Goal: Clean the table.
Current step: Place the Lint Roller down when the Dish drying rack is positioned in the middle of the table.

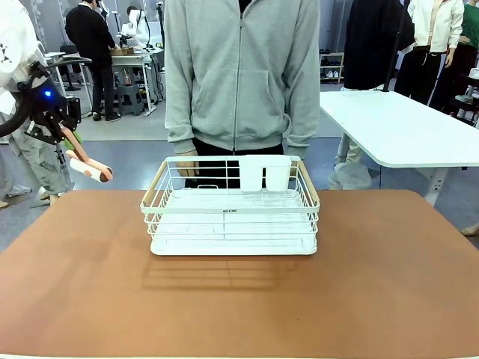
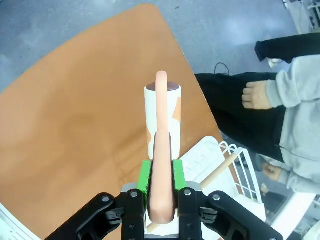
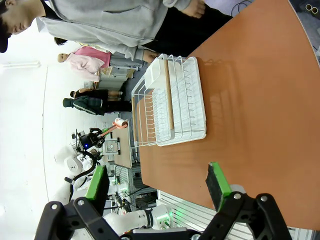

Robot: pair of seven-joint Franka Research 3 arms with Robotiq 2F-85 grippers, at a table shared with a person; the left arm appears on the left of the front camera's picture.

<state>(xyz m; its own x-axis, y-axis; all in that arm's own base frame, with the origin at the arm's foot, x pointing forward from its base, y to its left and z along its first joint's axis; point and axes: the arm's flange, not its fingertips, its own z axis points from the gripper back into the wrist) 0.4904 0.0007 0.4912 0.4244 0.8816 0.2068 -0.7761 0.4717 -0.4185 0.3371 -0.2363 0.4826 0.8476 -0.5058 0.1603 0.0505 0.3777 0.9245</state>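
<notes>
- Front view: left gripper raised at the left edge of the picture, above and beyond the table's far-left corner, pinching the peach handle of a lint roller.
- Left wrist view: green pads pressed against both sides of the handle; roller pointing straight out from the fingers, long axis in line with them, white sticky drum at the far end.
- Below the roller: reddish-brown tabletop, smooth and matte, rounded at the corner; roller head hanging in the air, not touching the surface.
- Likely next move: bringing the drum down and inward onto the wood, so the relation that counts is table beneath and toward the middle from the gripper. Left arm clearly the nearer one to that corner.
- Right wrist view: right gripper spread wide, nothing between the fingers, hovering off the near side of the table.
- Middle of the table, toward the far side: white wire dish rack with pale wooden side rails and a white cutlery cup at the back.
- Person in a grey zip hoodie standing just behind the rack, hands low at the table's far edge.
</notes>
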